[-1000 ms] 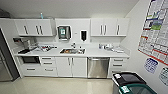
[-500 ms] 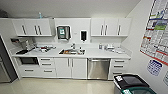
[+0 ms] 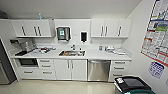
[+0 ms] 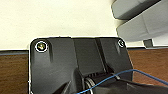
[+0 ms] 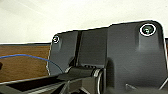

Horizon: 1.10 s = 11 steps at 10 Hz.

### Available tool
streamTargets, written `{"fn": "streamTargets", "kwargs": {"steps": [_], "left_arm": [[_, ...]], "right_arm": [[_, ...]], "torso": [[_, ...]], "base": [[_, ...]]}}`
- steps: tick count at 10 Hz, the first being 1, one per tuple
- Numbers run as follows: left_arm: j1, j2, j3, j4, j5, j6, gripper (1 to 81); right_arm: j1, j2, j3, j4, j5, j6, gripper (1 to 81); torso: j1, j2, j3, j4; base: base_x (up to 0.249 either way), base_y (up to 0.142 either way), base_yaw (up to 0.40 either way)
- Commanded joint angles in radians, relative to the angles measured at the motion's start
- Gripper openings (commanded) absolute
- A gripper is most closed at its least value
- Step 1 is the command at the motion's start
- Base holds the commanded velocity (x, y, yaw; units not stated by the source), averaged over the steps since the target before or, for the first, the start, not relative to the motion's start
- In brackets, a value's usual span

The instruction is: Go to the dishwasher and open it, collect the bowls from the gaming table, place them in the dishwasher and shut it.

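The dishwasher (image 3: 98,70) is a stainless-steel front set under the white counter (image 3: 100,55), right of the sink (image 3: 72,53). Its door is closed, with a horizontal bar handle (image 3: 98,61) along the top. It stands ahead of me, slightly right of the middle of the head view, across a stretch of pale floor (image 3: 62,87). The bowls and the gaming table are out of view. Each wrist view shows my own dark plate, the left (image 4: 80,65) and the right (image 5: 112,57), against a pale surface with a brown strip beside it.
White drawers (image 3: 119,71) flank the dishwasher on the right and double cabinet doors (image 3: 70,69) on the left. A black bin (image 3: 131,85) stands near the right wall, which carries posters (image 3: 157,32). A dark built-in oven (image 3: 28,62) and a fridge side (image 3: 3,67) are at the left.
The whole head view has crept slightly closer to the kitchenette, so the camera has moved. Nothing in the scene has shifted.
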Motion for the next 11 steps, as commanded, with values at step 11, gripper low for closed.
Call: {"fn": "streamTargets", "kwargs": {"steps": [11], "left_arm": [[-0.062, -0.017, 0.012, 0.011, 0.048, 0.006, 81.1]], "right_arm": [[0.05, -0.012, 0.013, 0.004, -0.038, -0.004, 81.1]], "torso": [[-0.001, 0.0, 0.0, 0.0]], "base": [[0.091, 0.0, 0.0]]}}
